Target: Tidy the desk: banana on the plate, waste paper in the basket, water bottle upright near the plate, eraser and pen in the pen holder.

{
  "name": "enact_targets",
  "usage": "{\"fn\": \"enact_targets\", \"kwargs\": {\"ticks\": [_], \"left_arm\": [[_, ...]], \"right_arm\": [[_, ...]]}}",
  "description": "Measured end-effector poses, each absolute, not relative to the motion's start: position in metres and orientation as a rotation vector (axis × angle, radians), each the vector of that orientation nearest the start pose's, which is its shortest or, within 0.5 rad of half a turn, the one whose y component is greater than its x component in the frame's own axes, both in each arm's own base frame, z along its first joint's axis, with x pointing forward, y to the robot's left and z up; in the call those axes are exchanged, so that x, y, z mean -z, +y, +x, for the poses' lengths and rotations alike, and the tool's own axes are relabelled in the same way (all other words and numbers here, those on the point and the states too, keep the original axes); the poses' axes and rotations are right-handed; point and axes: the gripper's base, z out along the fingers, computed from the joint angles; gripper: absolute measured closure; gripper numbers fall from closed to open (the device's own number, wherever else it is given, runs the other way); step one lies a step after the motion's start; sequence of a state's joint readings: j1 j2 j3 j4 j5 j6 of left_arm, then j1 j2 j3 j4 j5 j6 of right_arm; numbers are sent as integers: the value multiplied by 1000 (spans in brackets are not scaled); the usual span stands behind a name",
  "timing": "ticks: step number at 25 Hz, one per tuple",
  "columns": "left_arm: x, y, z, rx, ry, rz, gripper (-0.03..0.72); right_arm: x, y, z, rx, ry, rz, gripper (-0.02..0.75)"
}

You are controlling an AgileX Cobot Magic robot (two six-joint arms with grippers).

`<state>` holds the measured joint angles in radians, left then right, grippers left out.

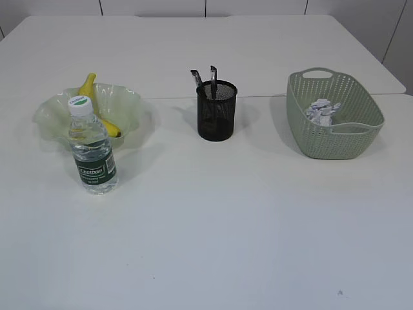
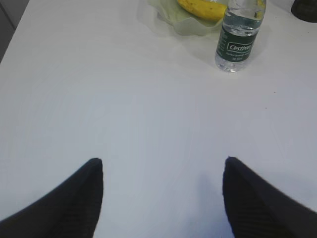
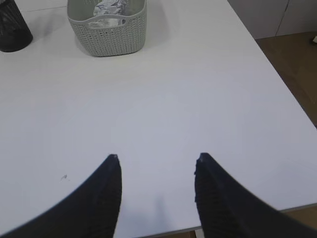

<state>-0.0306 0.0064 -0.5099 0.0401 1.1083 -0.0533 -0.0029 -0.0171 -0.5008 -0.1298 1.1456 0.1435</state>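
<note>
Yellow banana (image 1: 97,106) lies in the translucent pale-green wavy-edged plate (image 1: 132,103), far left of the white desk (image 1: 213,232). Its stem end pokes above the back rim; the middle is hidden behind the bottle.

Clear plastic water bottle with white cap and dark green label (image 1: 92,148) stands upright, just in front of the plate. In the exterior view it overlaps the plate rim, so can't tell if they touch. The left wrist view cuts off the bottle's top and most of the plate.

Black wire-mesh pen holder (image 1: 217,111) sits mid-desk, well apart from plate and basket. Two dark clip-topped pens (image 1: 212,73) stick out of the top. Eraser can't be made out; the mesh interior is too dark.

Grey-green woven plastic basket with handle cutouts (image 1: 345,145) is on the right, with crumpled white waste paper (image 1: 322,111) inside near the back wall.

Left gripper (image 2: 163,163): fingers spread wide, nothing between them, over bare desk well short of the bottle.

Right gripper (image 3: 156,158): fingers parted about halfway, holding nothing, over bare desk near the front edge, basket far ahead.

Neither gripper appears in the exterior view.
</note>
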Motion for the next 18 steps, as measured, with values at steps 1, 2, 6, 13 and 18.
{"fn": "enact_targets", "kwargs": {"ticks": [1,2,6,13,18], "left_arm": [[-276,3,-7,3,2088,-27,153],[-276,3,-7,3,2088,-27,153],[-276,3,-7,3,2088,-27,153],[-276,3,-7,3,2088,-27,153],[-276,3,-7,3,2088,-27,153]], "right_arm": [[-271,-11,-12,74,2098,170,370],[-271,-11,-12,75,2098,172,370],[-271,-11,-12,76,2098,174,370],[-271,-10,-12,74,2098,174,370],[-271,-10,-12,74,2098,174,370]]}}
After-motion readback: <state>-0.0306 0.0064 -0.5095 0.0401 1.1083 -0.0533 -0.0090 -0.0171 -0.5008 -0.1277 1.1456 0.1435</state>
